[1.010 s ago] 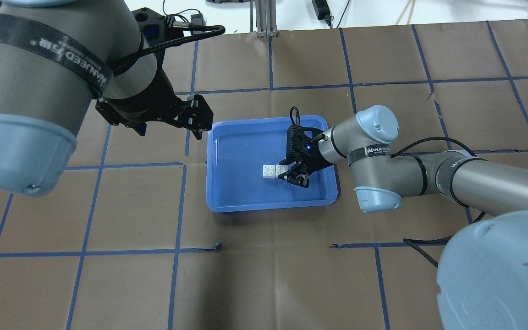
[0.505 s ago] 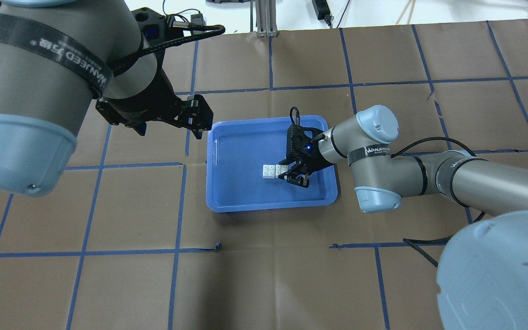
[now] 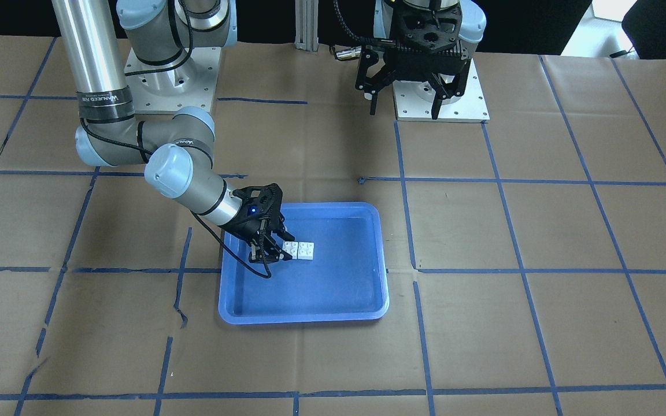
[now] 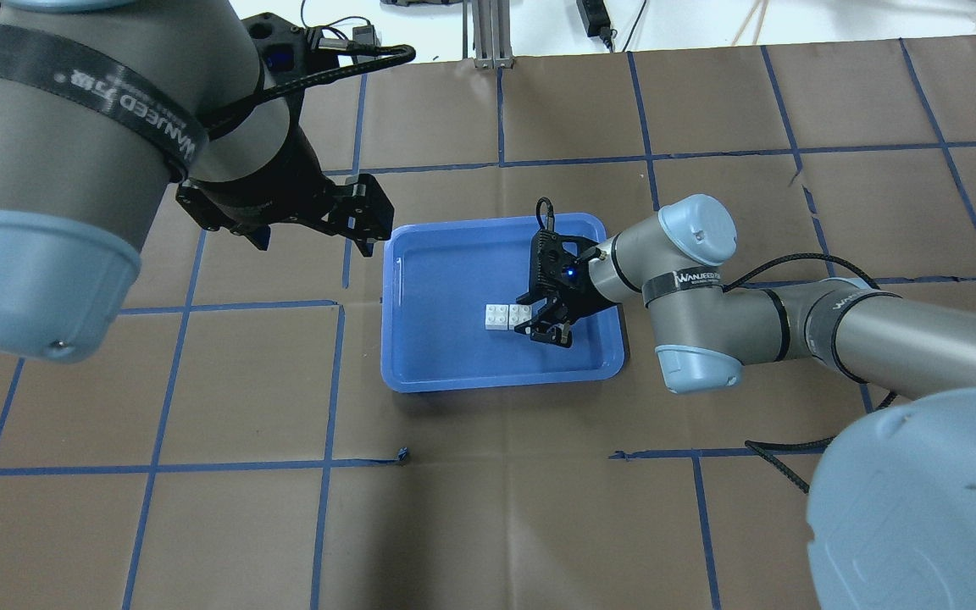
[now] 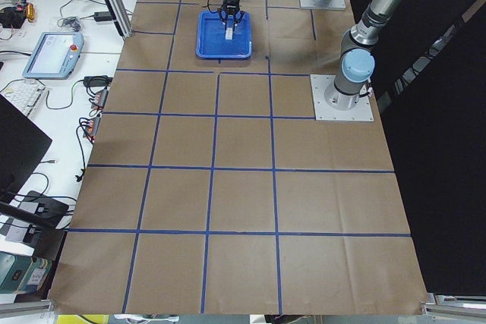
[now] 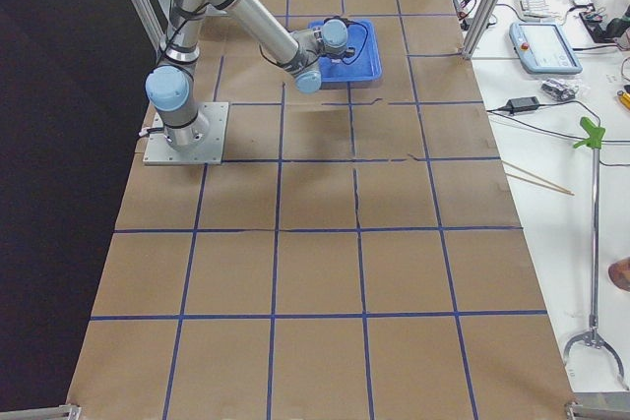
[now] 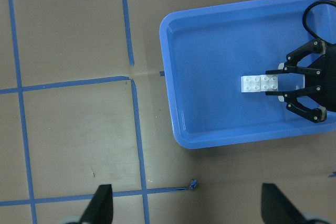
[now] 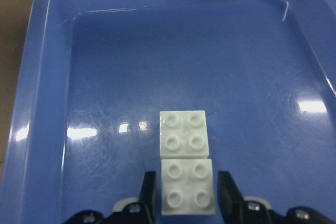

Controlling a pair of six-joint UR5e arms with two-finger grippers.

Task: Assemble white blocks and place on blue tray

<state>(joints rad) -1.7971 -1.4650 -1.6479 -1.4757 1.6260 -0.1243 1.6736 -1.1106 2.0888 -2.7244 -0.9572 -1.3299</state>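
The two white blocks (image 4: pixel 505 316) lie side by side, touching, studs up, on the floor of the blue tray (image 4: pixel 446 288). They also show in the front view (image 3: pixel 299 250), the left wrist view (image 7: pixel 260 83) and the right wrist view (image 8: pixel 185 161). My right gripper (image 4: pixel 539 329) is low inside the tray (image 8: pixel 157 51). It is open, and its fingers (image 8: pixel 148 195) flank the nearer block with narrow gaps. My left gripper (image 4: pixel 367 229) is open and empty. It hovers high beyond the tray's left near corner.
The table is covered in brown paper with a grid of blue tape lines (image 4: pixel 335 381). The right arm's wrist sits just beyond the tray's right side. The two arm bases (image 3: pixel 443 92) stand at the robot's edge of the table.
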